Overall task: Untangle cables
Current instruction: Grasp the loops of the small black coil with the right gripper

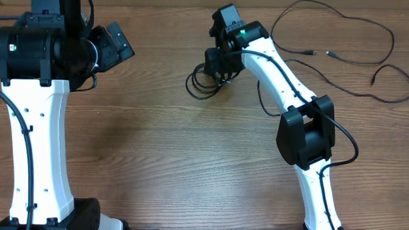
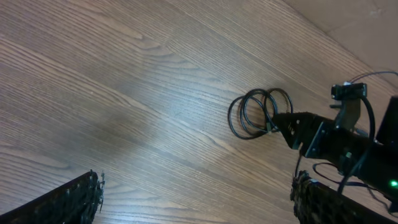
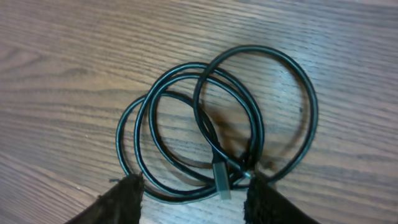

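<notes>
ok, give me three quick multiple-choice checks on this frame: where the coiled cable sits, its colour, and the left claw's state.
1. Where is the coiled cable?
A. At the right claw, one edge between its fingers
B. Beside the left arm's base
C. Draped over the left arm

2. What colour is it?
A. White
B. Red
C. Black

3. The left claw is:
A. Shut on a cable
B. Open and empty
C. Shut on nothing

Answers: 1 A, the right wrist view shows the coil's edge and plug lying between the two fingers. 2 C, every loop is black. 3 B, its fingers stand wide apart over bare table.
</notes>
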You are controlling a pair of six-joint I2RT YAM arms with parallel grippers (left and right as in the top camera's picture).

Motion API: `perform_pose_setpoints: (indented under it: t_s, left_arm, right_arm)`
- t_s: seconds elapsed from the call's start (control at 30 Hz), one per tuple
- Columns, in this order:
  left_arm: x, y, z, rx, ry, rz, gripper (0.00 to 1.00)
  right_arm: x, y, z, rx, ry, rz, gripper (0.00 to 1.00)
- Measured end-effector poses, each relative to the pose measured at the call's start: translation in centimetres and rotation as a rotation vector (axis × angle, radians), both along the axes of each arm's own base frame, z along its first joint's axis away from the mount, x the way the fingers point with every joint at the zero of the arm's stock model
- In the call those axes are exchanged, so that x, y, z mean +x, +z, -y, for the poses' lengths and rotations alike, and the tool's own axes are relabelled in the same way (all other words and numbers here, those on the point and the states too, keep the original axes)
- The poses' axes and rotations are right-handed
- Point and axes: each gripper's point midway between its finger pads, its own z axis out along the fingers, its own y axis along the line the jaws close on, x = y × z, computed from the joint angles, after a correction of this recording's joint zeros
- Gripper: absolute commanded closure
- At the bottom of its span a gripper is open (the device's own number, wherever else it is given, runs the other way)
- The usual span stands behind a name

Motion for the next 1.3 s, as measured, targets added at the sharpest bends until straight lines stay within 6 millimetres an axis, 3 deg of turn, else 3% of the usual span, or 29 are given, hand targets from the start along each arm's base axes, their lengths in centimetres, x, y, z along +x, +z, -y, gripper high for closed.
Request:
perform_pose_setpoints:
  t_s: [0.53, 0.93, 1.3]
  left_arm:
    - [0.4, 0.2, -0.1, 0.004, 0.002, 0.018, 0.0]
    - [0.4, 0.3, -0.1, 0.004, 0.003, 0.021, 0.0]
    - [0.4, 0.2, -0.1, 0.004, 0.003, 0.018, 0.01]
  right_arm:
    - [0.2, -4.5, 0.2, -0.014, 0.013, 0.024, 0.6]
    - [1.8, -4.1, 0.2, -0.021, -0.002, 0.1, 0.54]
    - [1.9, -4.1, 0.2, -0.025, -0.003, 0.105, 0.54]
